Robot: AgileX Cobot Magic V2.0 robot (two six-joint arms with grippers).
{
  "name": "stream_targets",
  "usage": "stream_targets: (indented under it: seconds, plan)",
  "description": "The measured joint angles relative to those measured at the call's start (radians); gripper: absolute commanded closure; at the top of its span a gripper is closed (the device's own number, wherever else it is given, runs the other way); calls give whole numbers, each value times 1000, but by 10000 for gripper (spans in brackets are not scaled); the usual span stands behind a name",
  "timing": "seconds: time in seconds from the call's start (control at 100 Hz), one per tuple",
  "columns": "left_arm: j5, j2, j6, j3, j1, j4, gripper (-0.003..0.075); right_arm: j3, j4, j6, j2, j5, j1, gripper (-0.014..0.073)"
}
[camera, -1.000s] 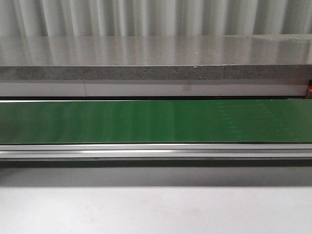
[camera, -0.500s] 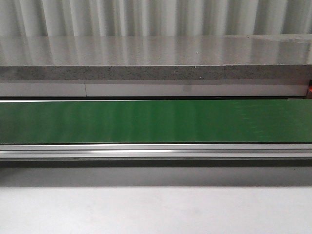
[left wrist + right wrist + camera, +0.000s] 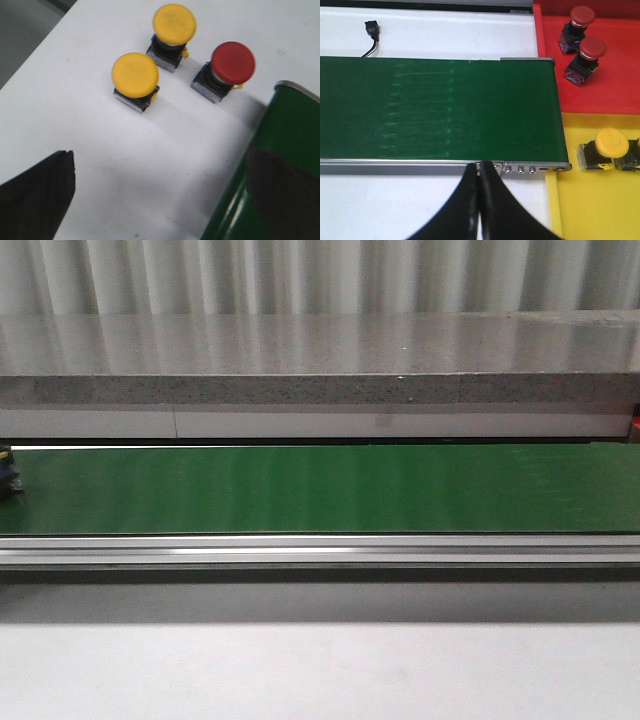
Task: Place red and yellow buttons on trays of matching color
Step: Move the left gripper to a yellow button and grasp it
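You've got the green belt [image 3: 320, 490] running full width across the front view, and a dark object [image 3: 8, 478] just poking in at its far-left edge (too little shows to say what it is).

Left wrist view: your left hand [image 3: 165, 195] is spread wide, one finger [image 3: 37, 187] over white tabletop [image 3: 150, 165], the other finger [image 3: 285, 190] over the end of the belt, nothing between them. Beyond it on the tabletop stand three buttons, all upright on dark bases: a yellow button [image 3: 135, 75], a second yellow button [image 3: 174, 24] just beside it, and a red button [image 3: 232, 63] next to that one, close to the belt's rounded end. None touches another, none is on the belt.

Right wrist view: your right hand [image 3: 479, 200] is pressed together, fingers meeting at a seam, gripping nothing, hanging over the belt's metal rail [image 3: 530, 169]. At the belt's end sit the trays, side by side and touching. The red tray [image 3: 600, 95] carries two red buttons [image 3: 585, 55], both upright, close together. The yellow tray [image 3: 590, 210] carries one yellow-capped button [image 3: 610, 145] standing upright near the belt, and a second one [image 3: 635, 155] just beside it, cut off by the frame edge. A small black plug [image 3: 371, 27] with its cable lies on the tabletop on the other side of the belt.
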Motion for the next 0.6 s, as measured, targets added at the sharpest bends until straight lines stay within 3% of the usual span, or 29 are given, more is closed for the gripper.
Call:
stream_targets:
  seconds: [0.37,0.6]
  plan:
    - [-111,170,0,-8,74,-9,61,0,0,0,0,0,0,661]
    - [-122,269,0,-98,78,-31,61,0,0,0,0,0,0,661]
